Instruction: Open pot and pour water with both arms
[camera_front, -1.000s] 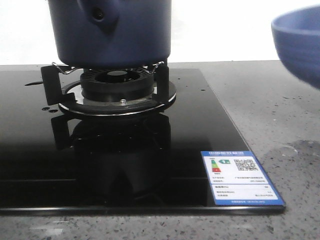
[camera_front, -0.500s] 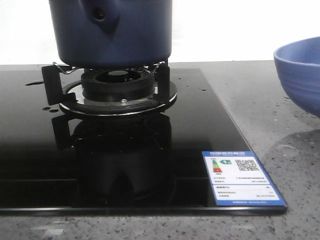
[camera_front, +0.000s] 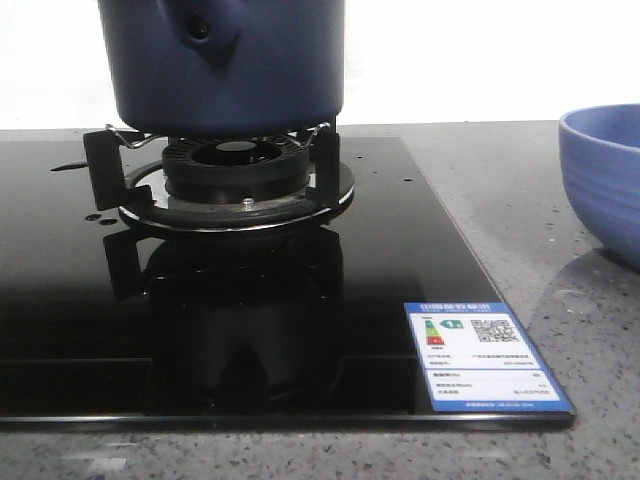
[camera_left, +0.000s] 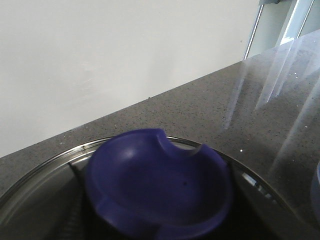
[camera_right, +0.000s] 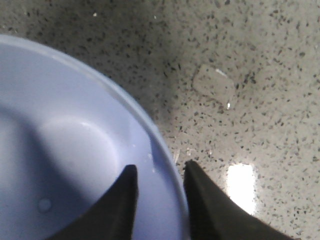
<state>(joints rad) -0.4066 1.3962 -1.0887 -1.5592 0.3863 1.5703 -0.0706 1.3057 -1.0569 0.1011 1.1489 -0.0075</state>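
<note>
Navy pot (camera_front: 225, 65) sits on the burner (camera_front: 235, 170) toward the tabletop's (camera_front: 520, 200) left side, lid (camera_left: 155, 187) on. Right tool (camera_right: 159, 175) is open around the bowl (camera_right: 65, 145) rim; left tool's grip I cannot tell. Opening and pouring are done.

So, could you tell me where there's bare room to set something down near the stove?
The black glass cooktop is bare in front of the burner, left of the energy label. The speckled counter between cooktop and blue bowl is also free. The burner is taken by the pot.
</note>
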